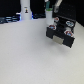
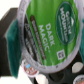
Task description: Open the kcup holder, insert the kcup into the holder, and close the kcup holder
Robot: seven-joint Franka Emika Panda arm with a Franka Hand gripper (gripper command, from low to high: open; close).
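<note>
The kcup (image 2: 47,27), white with a green "Dark Magic" lid, fills the wrist view. It sits between teal fingers (image 2: 8,37), so my gripper (image 2: 45,29) is shut on it. In the exterior view the gripper (image 1: 53,13) hangs just above the far side of the kcup holder (image 1: 60,36). That holder is a black box at the exterior view's right, with a pale handle on its front. Round slots with several pods (image 1: 67,31) show on its upper face. The kcup itself is too small to make out in the exterior view. Under the kcup the wrist view shows pods (image 2: 31,71) in black slots.
A tall white bottle-like object (image 1: 25,10) with a blue glow stands at the back, on the exterior view's left. The white table (image 1: 25,55) spreads in front of the holder. Dark clutter lines the back edge.
</note>
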